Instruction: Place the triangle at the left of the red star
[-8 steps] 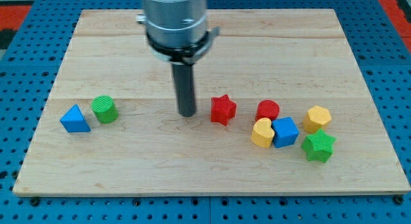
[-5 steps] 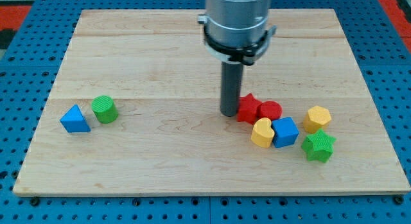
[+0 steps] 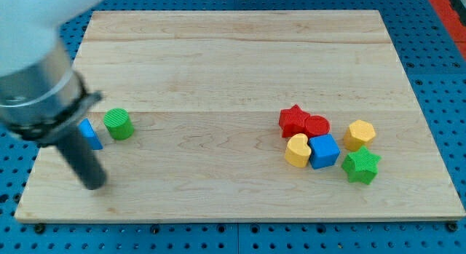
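The blue triangle [image 3: 91, 133] lies at the view's left side of the wooden board [image 3: 233, 57], partly hidden behind my rod. My tip [image 3: 95, 185] rests on the board just below the triangle, toward the view's bottom left. The red star [image 3: 293, 121] sits right of centre, touching the red cylinder [image 3: 317, 127].
A green cylinder [image 3: 117, 124] stands just right of the triangle. A yellow heart-shaped block [image 3: 296, 151], a blue cube [image 3: 324, 150], a yellow hexagon [image 3: 360, 134] and a green star [image 3: 361, 167] cluster around the red star at the view's right.
My tip pushed the red star to the right against the red cylinder, then swung far to the view's left and now stands below the blue triangle.
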You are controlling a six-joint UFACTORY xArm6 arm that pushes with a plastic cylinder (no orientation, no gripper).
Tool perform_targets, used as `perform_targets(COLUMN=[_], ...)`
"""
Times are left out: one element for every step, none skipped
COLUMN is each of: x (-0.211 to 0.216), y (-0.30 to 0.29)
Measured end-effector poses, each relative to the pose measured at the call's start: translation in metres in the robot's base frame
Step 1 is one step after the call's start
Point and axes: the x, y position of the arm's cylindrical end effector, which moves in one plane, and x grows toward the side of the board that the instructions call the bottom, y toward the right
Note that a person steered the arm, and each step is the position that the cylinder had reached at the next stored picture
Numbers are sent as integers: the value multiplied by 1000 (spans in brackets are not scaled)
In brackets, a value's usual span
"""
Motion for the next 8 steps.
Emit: perform_targets(x=[-16, -49, -67, -60, -60, -60, -60, -60], y=[-53, -59, -38, 38, 76, 124, 182, 221])
